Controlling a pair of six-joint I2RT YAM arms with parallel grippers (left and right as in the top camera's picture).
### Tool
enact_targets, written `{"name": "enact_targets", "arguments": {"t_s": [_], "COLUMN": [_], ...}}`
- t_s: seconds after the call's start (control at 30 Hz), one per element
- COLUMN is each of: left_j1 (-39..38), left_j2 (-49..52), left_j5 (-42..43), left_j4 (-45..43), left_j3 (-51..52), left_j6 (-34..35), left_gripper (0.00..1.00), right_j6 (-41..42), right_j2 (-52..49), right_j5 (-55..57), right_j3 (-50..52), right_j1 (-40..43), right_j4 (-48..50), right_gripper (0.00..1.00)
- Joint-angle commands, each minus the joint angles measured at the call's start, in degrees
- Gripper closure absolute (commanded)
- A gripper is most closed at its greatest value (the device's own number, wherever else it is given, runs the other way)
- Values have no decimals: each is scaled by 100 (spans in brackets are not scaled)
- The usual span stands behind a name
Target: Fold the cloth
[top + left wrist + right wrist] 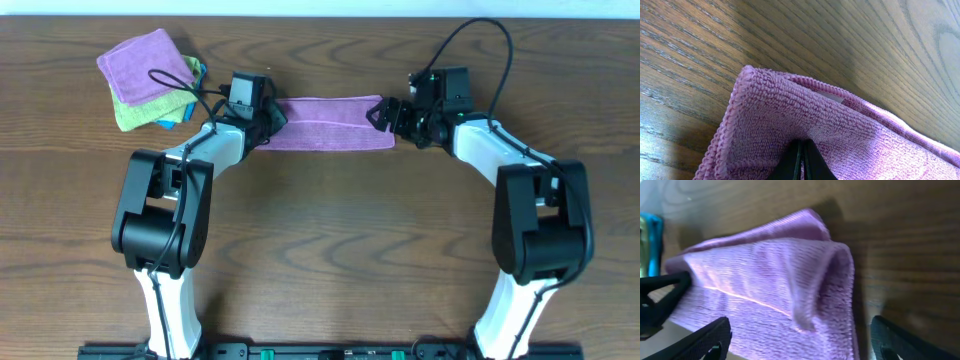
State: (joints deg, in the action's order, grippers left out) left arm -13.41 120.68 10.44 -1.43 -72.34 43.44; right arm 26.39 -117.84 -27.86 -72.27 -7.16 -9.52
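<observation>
We log the purple cloth (330, 123) as a long doubled strip near the middle of the tabletop's far edge, left gripper (802, 152) pinched tight on one end, right gripper (799, 327) spread wide around the other; crosswise folds likely remain.

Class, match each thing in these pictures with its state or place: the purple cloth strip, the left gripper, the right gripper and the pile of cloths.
Column A
1. purple cloth strip
2. left gripper
3. right gripper
4. pile of cloths

Column B
a. open, a finger on either side of the cloth's end
b. far left, a purple one on top
c. lying stretched between the two grippers
d. shut, pinching the cloth's end

Pairs: 1-c, 2-d, 3-a, 4-b
</observation>
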Motion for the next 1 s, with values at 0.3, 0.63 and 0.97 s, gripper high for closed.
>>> {"name": "enact_targets", "arguments": {"t_s": [0.3,0.63,0.97], "left_j1": [-9,-9,37], "left_j2": [107,107,107], "left_j5": [-140,-142,-140], "left_j4": [120,120,120], "left_j3": [-55,-55,-101], "left_j6": [-55,140,181], "left_gripper": [94,94,94], "right_j6": [236,85,76], "right_j2": [-494,-562,-280], "right_j5": [-94,170,-22], "right_j3": [-4,-4,-205], "right_j1": [-227,-568,-599], "right_j4": [437,1075,1598], "right_gripper": [22,83,99]}}
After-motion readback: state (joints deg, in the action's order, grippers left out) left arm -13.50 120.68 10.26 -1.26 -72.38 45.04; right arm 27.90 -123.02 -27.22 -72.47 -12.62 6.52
